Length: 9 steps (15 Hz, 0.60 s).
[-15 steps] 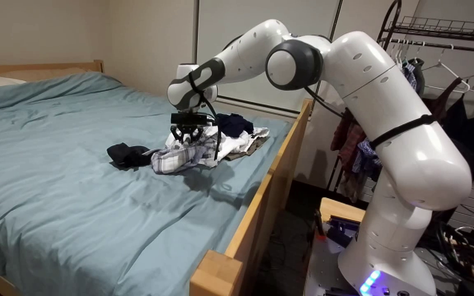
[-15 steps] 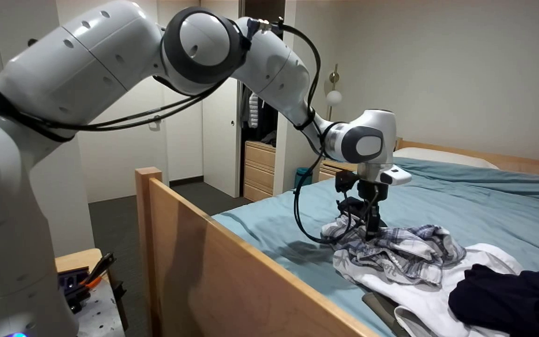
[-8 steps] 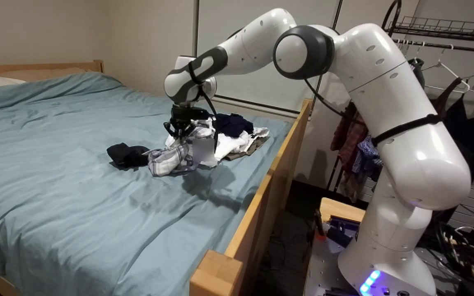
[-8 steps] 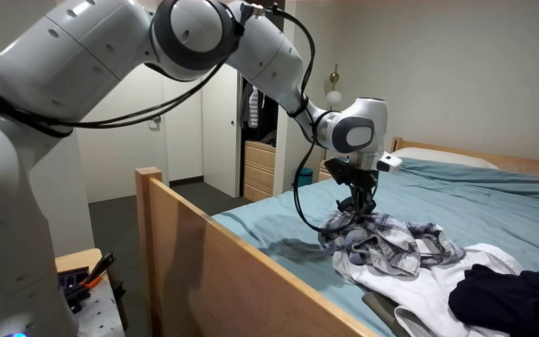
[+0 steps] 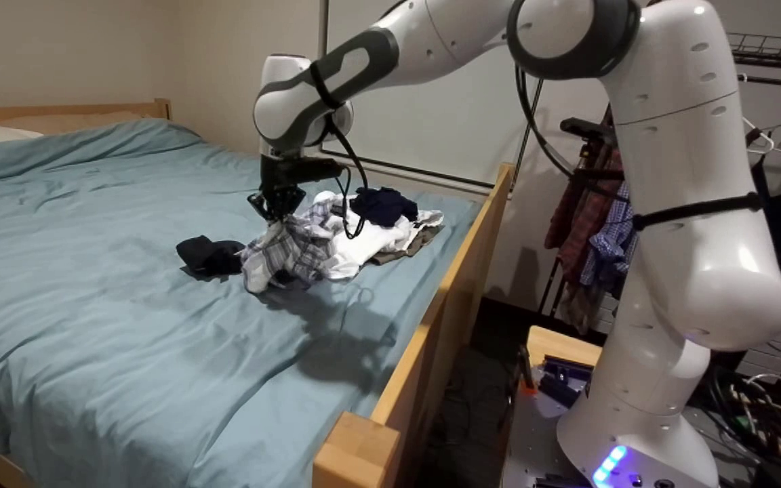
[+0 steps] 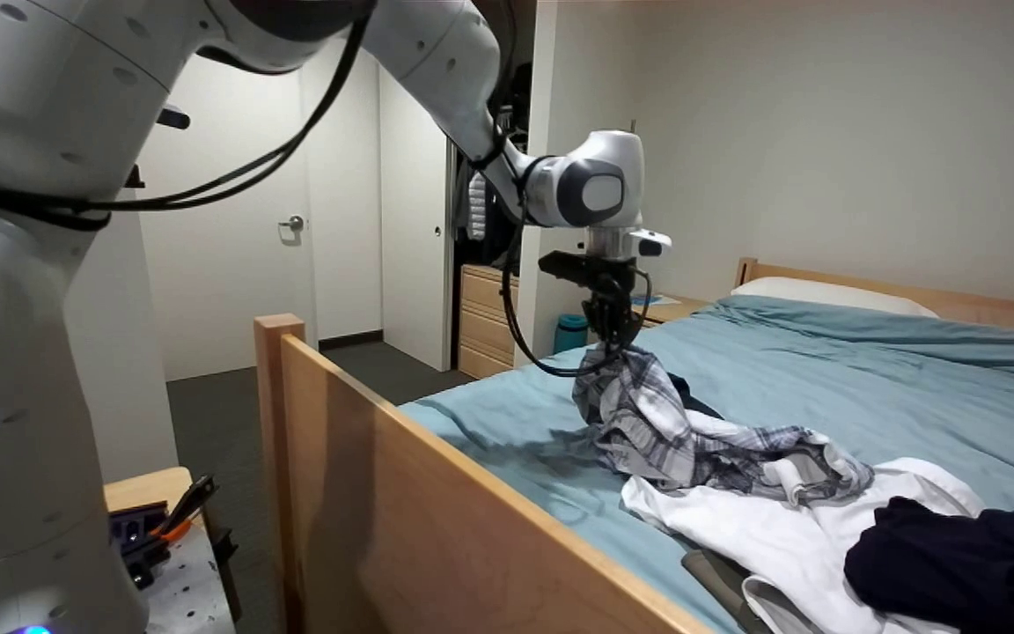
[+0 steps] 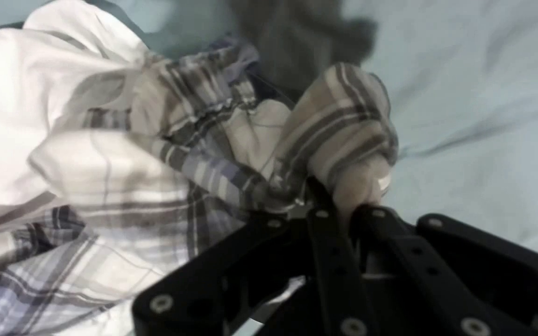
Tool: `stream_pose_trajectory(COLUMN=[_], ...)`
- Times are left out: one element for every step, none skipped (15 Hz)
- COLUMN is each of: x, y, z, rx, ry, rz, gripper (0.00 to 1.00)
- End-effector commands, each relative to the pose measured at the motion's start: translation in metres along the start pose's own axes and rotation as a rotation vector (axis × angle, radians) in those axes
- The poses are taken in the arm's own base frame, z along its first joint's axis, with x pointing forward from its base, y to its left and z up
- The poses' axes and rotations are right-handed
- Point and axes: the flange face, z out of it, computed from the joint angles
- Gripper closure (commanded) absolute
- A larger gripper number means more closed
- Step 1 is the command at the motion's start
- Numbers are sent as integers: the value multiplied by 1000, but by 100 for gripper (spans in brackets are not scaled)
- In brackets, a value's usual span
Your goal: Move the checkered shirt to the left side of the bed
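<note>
The checkered shirt (image 5: pixel 289 254), grey, white and purple-blue plaid, lies partly on the bed (image 5: pixel 92 325) and partly on a white garment. My gripper (image 5: pixel 278 211) is shut on a bunched part of the shirt and holds that part raised. In an exterior view the shirt (image 6: pixel 648 409) hangs in folds from the gripper (image 6: pixel 617 339), and its far end still rests on the white garment. In the wrist view the gripper (image 7: pixel 339 200) has cloth pinched between its fingers, and the shirt (image 7: pixel 138 196) spreads out to the left. The fingertips are mostly hidden by cloth.
A white garment (image 6: pixel 762 519), a navy garment (image 6: pixel 956 563) and an olive-brown garment (image 6: pixel 723 586) lie piled beside the shirt. A black cloth (image 5: pixel 209 255) lies next to the shirt on the bed. The wooden footboard (image 5: pixel 431 325) stands between the robot's base and the bed.
My gripper has risen and moved leftward in both exterior views, pulling the held part of the shirt up with it. The white, navy and olive-brown garments have stayed about where they were.
</note>
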Motion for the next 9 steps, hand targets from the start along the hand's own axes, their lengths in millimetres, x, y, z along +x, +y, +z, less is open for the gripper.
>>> stream_pose_trajectory(x=[-54, -67, -76, -81, -57, -66, -72, -76, -77], y=[-26, -34, -38, -37, -45, -47, -45, -43, -42], z=[-59, -73, -85, -94, -74, -85, -92, -94, -94], rx=[-36, -44, -51, -46, -36, -33, -32, -32, -33], ry=[29, 42, 64, 87, 54, 63, 67, 67, 66], rz=[-196, -246, -294, -343, -248, -280, -296, -303, -306], gripper=[98, 98, 98, 98, 91, 91, 91, 91, 91])
